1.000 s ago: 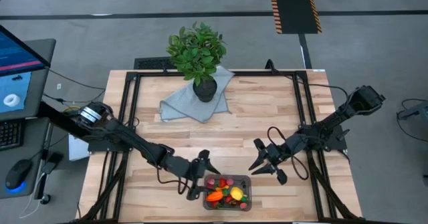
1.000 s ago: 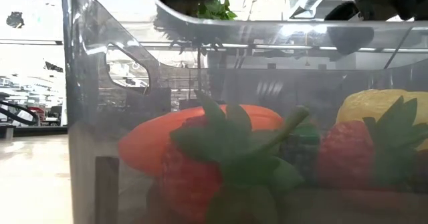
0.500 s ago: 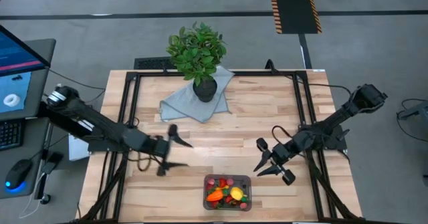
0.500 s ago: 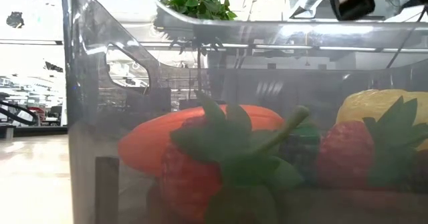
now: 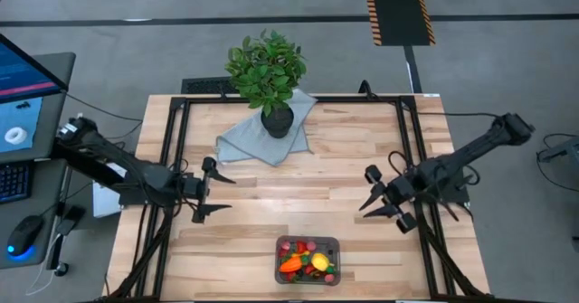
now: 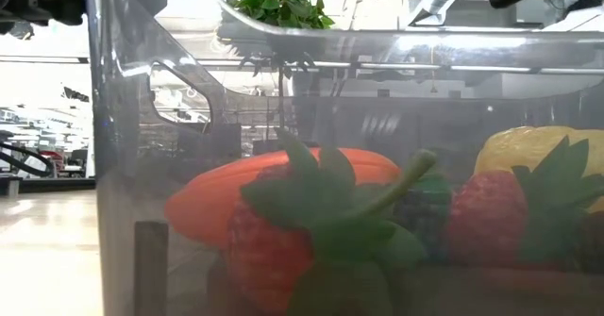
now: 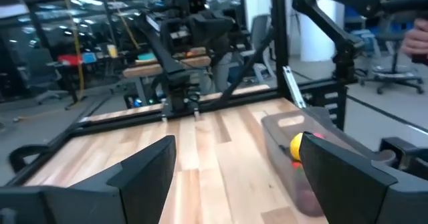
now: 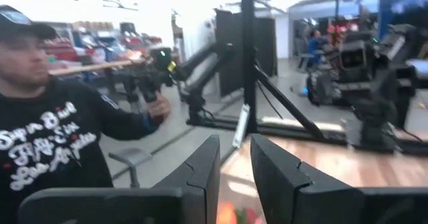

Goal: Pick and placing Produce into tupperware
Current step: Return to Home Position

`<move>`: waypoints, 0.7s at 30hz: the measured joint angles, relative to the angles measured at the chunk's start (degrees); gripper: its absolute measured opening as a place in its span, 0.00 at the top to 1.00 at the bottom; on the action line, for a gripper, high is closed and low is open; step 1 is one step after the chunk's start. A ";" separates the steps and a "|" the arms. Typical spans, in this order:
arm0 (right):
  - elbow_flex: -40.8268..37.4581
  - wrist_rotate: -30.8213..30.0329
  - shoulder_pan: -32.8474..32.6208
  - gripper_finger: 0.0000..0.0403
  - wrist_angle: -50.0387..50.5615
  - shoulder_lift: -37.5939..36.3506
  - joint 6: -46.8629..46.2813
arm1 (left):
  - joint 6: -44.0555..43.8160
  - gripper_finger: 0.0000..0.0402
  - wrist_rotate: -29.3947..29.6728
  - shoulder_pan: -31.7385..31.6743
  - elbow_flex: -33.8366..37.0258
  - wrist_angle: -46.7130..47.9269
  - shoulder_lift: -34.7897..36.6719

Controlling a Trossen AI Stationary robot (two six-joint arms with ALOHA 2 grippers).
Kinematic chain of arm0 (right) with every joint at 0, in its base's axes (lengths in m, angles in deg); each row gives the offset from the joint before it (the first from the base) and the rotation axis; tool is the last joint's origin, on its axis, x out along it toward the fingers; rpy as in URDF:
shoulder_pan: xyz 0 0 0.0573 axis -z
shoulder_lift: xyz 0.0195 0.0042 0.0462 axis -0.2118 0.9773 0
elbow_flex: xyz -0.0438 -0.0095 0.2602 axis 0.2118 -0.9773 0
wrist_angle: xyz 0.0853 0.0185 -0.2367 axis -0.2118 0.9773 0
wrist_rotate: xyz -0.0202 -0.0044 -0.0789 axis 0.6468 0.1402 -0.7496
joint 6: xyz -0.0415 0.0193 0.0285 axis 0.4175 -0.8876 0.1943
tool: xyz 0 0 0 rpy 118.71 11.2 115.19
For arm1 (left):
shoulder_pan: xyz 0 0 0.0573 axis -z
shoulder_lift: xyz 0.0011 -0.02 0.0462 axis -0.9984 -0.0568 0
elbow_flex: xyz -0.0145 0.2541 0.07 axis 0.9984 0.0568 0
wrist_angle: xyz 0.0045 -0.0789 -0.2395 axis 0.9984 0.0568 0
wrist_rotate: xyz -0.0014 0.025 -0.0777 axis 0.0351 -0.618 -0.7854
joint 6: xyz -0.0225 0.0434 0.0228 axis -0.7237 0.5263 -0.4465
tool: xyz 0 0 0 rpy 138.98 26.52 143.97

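Both my arms have drawn back from the tub. My left gripper (image 5: 217, 193) hangs over bare planks on the left, fingers spread wide and empty. My right gripper (image 5: 369, 193) is only narrowly parted and sits well off to the right. The clear, round-cornered tupperware (image 5: 280, 260) stands near the wooden table's (image 5: 362, 149) front edge with glossy produce (image 5: 304, 263) heaped inside and open board around it.

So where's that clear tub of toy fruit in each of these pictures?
High view: tub at the bottom middle of the picture.
Low view: its clear wall fills the picture.
Left wrist view: on the table, just past the left gripper; rim.
Right wrist view: only orange and red specks beyond the right gripper; tub unclear.
Shared: the yellow lemon inside, in the first three.
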 joint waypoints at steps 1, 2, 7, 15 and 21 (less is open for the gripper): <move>0.00 -0.02 0.51 0.73 2.02 -1.19 -0.20 | -0.03 0.24 0.63 0.00 0.81 0.16 1.53; 0.00 -0.06 1.05 0.73 4.09 -2.43 -0.49 | -0.19 0.24 1.08 0.00 1.51 0.21 2.99; 0.00 -0.13 2.64 0.73 10.86 -7.62 -0.69 | 0.27 0.24 4.47 0.01 4.68 1.53 11.85; 0.00 -0.11 4.67 0.73 19.49 -14.40 -0.06 | -3.98 0.24 8.54 -0.02 5.53 16.70 26.93; -4.31 -2.57 6.33 0.73 22.87 -22.66 -1.68 | -4.20 0.24 10.12 -0.02 5.53 26.08 37.31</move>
